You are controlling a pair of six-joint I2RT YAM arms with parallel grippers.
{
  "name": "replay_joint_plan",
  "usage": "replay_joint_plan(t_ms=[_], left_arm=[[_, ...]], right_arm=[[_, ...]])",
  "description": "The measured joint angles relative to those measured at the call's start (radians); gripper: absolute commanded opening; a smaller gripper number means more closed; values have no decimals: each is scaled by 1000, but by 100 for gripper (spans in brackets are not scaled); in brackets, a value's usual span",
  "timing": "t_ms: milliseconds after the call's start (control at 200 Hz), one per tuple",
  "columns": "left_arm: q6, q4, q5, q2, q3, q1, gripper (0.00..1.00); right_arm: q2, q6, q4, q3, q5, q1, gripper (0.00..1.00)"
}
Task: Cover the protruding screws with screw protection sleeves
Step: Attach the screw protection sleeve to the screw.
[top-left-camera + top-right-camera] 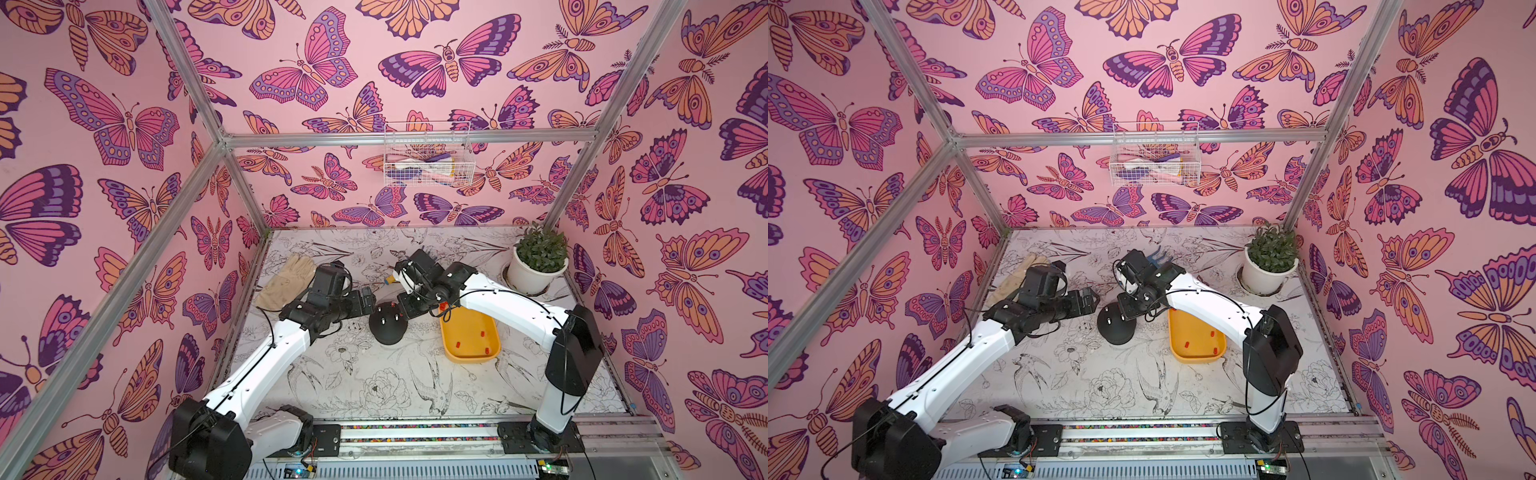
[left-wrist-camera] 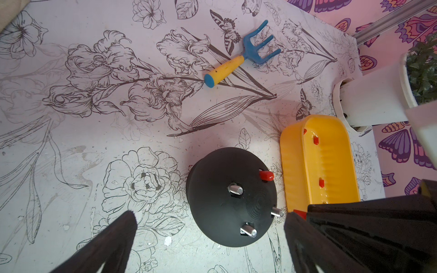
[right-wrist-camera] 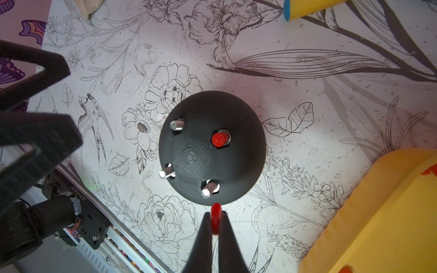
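Right now your right gripper [image 3: 215, 214] is pinched nearly closed on 1 red sleeve [image 3: 216, 207], whose long axis points straight out from the gripper toward the black dome [image 3: 236, 165] on the bench [image 3: 307, 106]. 3 screws stand bare. The nearest screw [image 3: 209, 189] sits just ahead of the sleeve's tip, not touching, and leans outward off the dome's slope toward the gripper, so the move likely turns on matching the sleeve's bore to that lean. The capped screw [image 3: 220, 139] lies farther across. Your left gripper [image 2: 210, 214] hangs wide and empty beside the dome.
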Motion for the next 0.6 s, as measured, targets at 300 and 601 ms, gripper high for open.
replay_joint_plan(t_ms=[300, 601], left_arm=[[0, 0, 0, 0, 0, 0, 100], [0, 0, 0, 0, 0, 0, 100]], right_arm=[[3, 1, 1, 1, -4, 0, 9], [12, 2, 2, 1, -10, 0, 9]])
